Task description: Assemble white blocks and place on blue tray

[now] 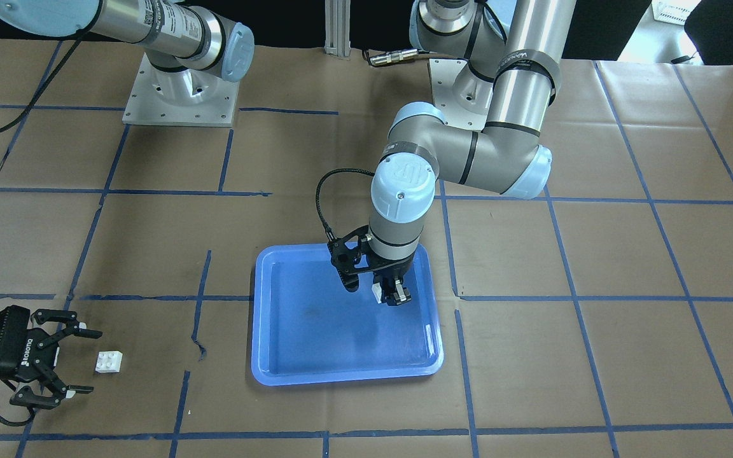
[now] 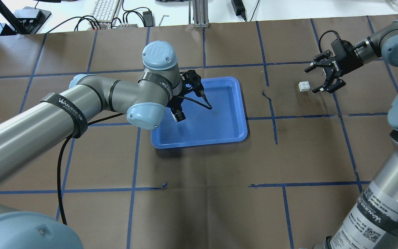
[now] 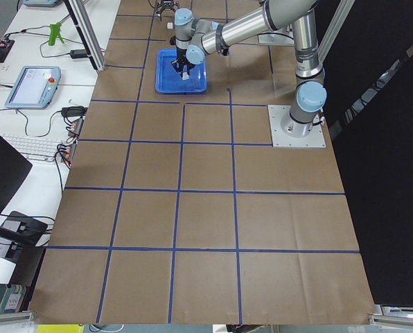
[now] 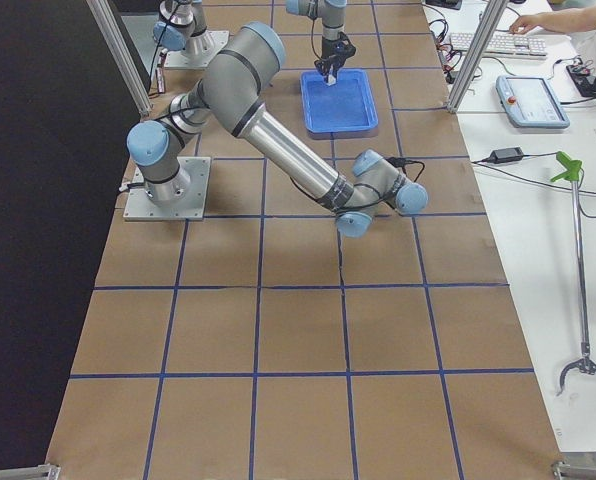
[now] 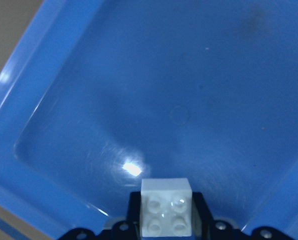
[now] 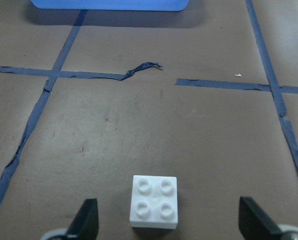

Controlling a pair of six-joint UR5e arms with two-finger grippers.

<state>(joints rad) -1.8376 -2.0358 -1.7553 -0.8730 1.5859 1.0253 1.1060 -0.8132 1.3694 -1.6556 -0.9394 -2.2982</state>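
Note:
The blue tray (image 1: pixel 341 376) lies mid-table; it also shows in the overhead view (image 2: pixel 199 143). My left gripper (image 1: pixel 392 294) points down over the tray's part nearest the robot and is shut on one white block (image 1: pixel 377 293). The left wrist view shows that block (image 5: pixel 166 213) studs-up between the fingers, over the tray's bare floor (image 5: pixel 189 75). The other white block (image 1: pixel 109 361) lies on the paper well off the tray. My right gripper (image 1: pixel 86 360) is open and low, just short of it. In the right wrist view that block (image 6: pixel 154 201) sits between the spread fingers (image 6: pixel 86 225).
Brown paper with blue tape lines (image 2: pixel 271 103) covers the table. The left arm's wrist (image 2: pixel 147 116) hangs over the tray. A torn tape end (image 6: pixel 144 67) lies between the loose block and the tray. Keyboards and cables (image 2: pixel 105 14) sit beyond the far edge.

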